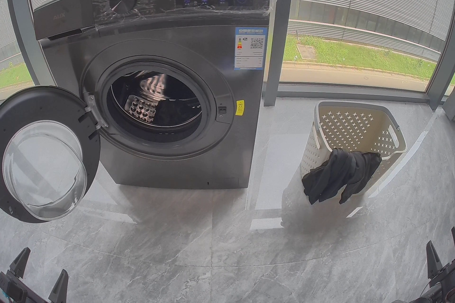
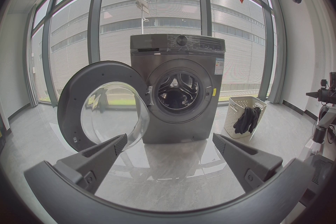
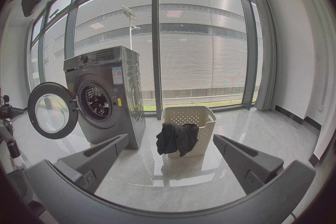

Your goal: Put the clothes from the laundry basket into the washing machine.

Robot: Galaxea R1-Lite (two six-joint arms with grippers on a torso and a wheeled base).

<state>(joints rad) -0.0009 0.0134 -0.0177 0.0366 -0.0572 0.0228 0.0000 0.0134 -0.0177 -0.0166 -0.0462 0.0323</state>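
Black clothes (image 1: 340,174): one dark bundle is draped over the near rim of the laundry basket (image 1: 356,106), and part of it is hung down the outer wall toward 7 o'clock in the head view.

Laundry basket: cream plastic with perforated walls, stood upright on the grey marbled floor (image 1: 213,242). It is placed at 4 o'clock of the washing machine (image 1: 189,166) and apart from it.

Washing machine: dark grey front loader. Its round door (image 1: 45,152) is swung fully open to 9 o'clock, and the steel drum (image 1: 154,100) is exposed.

Left gripper (image 1: 43,263): it is held low at 7 o'clock of the head view with its fingers spread wide, and nothing is held. The clothes are found at its 2 o'clock, well apart.

Right gripper (image 3: 169,139): it is held low at 5 o'clock of the head view with its fingers spread wide, and nothing is held. The clothes are found at its 11 o'clock, well apart and untouched. In the right wrist view, bundle and basket are framed between the two fingers (image 3: 245,161).
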